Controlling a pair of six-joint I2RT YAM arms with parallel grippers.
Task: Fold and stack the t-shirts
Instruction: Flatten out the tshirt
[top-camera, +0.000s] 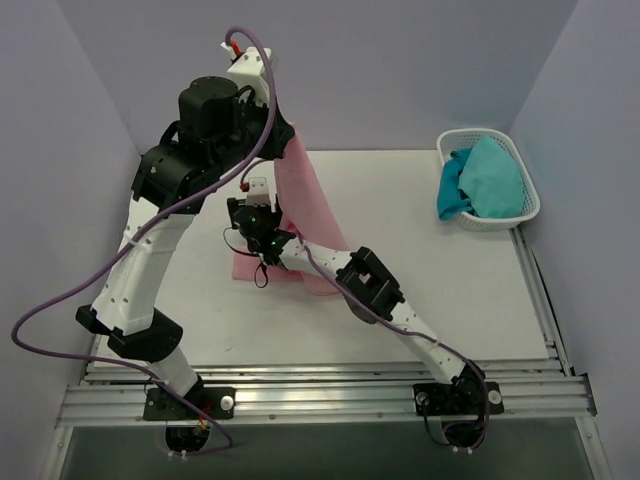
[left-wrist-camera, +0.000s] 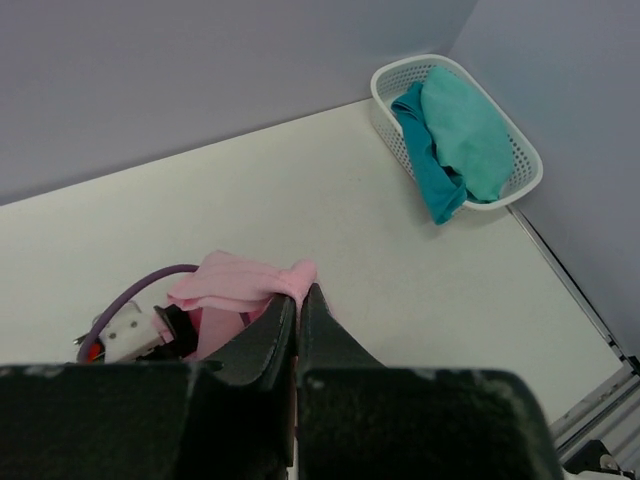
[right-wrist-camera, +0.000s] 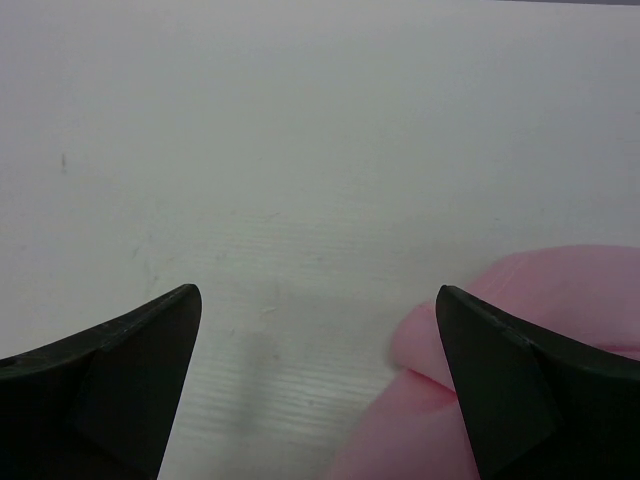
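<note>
While your white counter (top-camera: 430, 270) fills mid-frame, pink t-shirt (top-camera: 305, 190) drapes centre-left from upper frame down onto it, your left tool (left-wrist-camera: 300, 292) clamped on its edge, your right tool (right-wrist-camera: 318, 300) spread wide beside the cloth.

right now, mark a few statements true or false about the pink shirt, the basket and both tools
1. The left tool is shut on the pink t-shirt. True.
2. The right tool is shut on the same cloth. False: its jaws stand wide open just above the table, with pink cloth beside one finger.
3. The white basket holds teal cloth. True.
4. The pink t-shirt lies flat on the table. False: part of it rises in a strip from the table up towards the raised left arm.
</note>
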